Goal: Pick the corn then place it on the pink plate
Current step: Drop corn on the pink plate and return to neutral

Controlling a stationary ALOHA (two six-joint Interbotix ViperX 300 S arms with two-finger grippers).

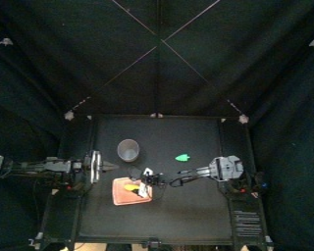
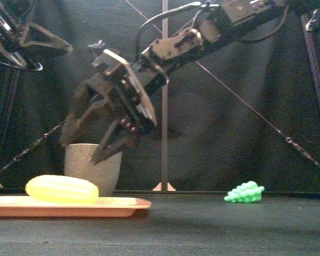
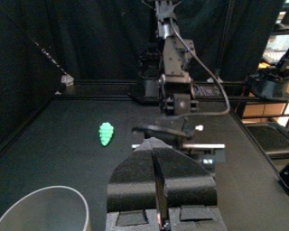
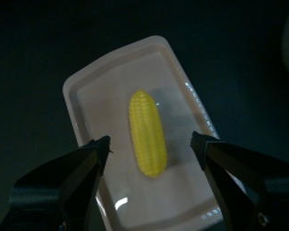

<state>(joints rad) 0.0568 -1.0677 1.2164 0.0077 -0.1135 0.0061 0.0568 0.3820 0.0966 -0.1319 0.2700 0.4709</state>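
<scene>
Both jaws of the right claw hang wide above corn on pink plate.

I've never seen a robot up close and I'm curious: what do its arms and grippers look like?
Both are slim, black, jointed arms, the left arm and the right arm, with thin black cables looping alongside. Each ends in two flat dark jaws: broad and wedge-shaped on the right gripper, greyer on the left gripper.
</scene>
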